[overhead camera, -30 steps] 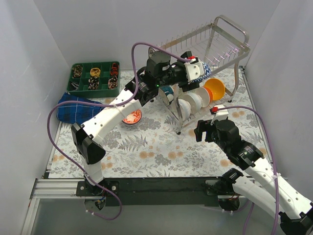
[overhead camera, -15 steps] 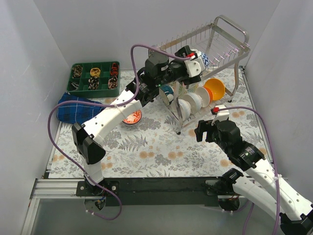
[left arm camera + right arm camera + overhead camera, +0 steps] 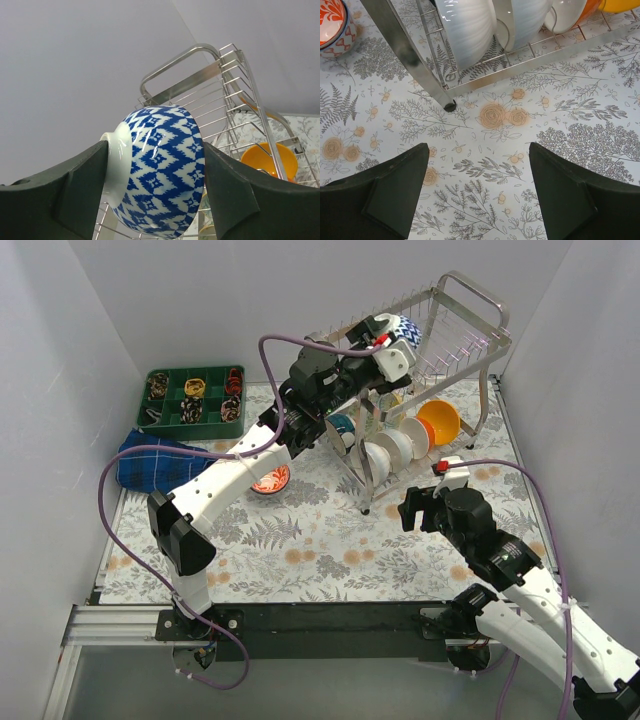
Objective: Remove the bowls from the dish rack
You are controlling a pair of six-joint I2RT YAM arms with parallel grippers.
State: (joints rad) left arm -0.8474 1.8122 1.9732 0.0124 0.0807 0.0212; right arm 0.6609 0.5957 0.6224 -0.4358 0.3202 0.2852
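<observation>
1. Bowls [image 3: 412,436] are only partly unloaded from the dish rack [image 3: 478,302], which stands at the upper right of the overhead view.
2. Done, as far as I can judge: one red-and-white bowl [image 3: 270,480] sits on the table [image 3: 300,550] left of the rack, near the middle of the frame.
3. In hand: the left gripper [image 3: 156,172] pinches a blue-and-white bowl [image 3: 165,165], with a finger [image 3: 82,192] pressed against each side. In the overhead view this bowl hangs high, at upper centre, in front of the rack's upper shelf. I cannot tell whether it touches the wires.
4. Left to do: the lower shelf holds a teal bowl [image 3: 342,425], several white bowls [image 3: 470,25] and an orange bowl [image 3: 440,420], all standing on edge.
5. The right gripper [image 3: 477,150] is spread wide and holds nothing. It hovers low over the table just in front of the rack's foot, at lower right of centre in the overhead view.
6. Against the frame a second earlier, the blue-and-white bowl has risen a little, from a place already at about the level of the upper shelf, and the left wrist has tipped upward with it. The right arm, the bowls on the lower shelf and the red-and-white bowl lie as they did.
</observation>
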